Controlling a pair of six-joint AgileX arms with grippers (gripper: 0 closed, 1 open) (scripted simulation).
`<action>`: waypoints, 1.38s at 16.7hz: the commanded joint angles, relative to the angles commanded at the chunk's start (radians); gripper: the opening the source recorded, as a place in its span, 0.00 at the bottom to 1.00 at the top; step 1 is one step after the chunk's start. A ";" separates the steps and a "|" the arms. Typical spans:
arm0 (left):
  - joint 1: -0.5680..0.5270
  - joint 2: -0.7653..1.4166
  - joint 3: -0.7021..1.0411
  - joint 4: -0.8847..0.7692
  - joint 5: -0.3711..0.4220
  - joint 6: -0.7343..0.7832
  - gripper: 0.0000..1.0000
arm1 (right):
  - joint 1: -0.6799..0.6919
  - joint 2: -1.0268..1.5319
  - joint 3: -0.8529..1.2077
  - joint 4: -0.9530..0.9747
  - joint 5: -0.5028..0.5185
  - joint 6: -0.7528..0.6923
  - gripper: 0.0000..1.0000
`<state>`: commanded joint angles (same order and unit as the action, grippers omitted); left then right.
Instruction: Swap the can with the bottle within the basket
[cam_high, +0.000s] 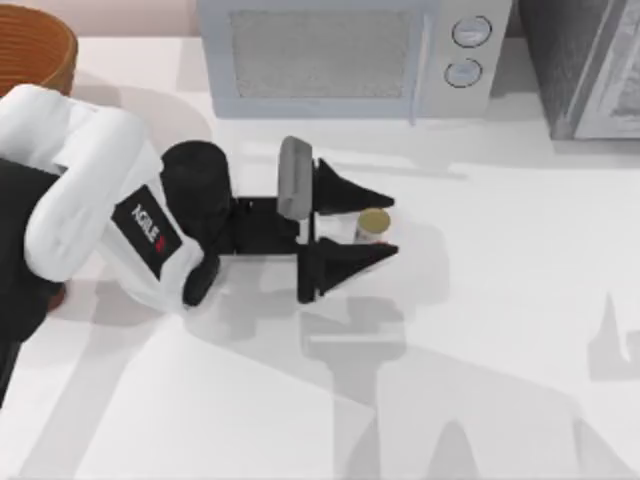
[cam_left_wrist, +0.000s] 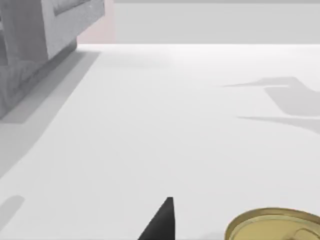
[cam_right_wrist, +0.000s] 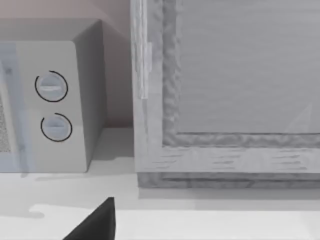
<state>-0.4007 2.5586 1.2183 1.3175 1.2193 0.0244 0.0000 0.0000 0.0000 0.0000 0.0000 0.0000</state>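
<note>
Gold-topped can stands between the left tool's spread fingers, apparently untouched.

The can stands upright on the white surface, between my left fingers, one on each side of it, with its dull gold-green top facing up and only a sliver of pale side showing under that top. In my left wrist view the can's round gold lid with a raised rim and a pull tab sits just beside one dark fingertip. The basket, round and orange-brown with a ribbed wall, sits at the far left corner of the surface, well behind my left fingers and well apart from the can.
</note>
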 joint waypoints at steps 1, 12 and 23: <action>0.000 0.000 0.000 0.000 0.000 0.000 0.98 | 0.000 0.000 0.000 0.000 0.000 0.000 1.00; 0.009 -0.010 -0.008 -0.009 -0.008 -0.002 1.00 | 0.000 0.000 0.000 0.000 0.000 0.000 1.00; 0.214 -0.808 -0.411 -0.493 -0.450 0.003 1.00 | 0.000 0.000 0.000 0.000 0.000 0.000 1.00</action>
<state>-0.1863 1.7502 0.8075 0.8241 0.7693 0.0271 0.0000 0.0000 0.0000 0.0000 0.0000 0.0000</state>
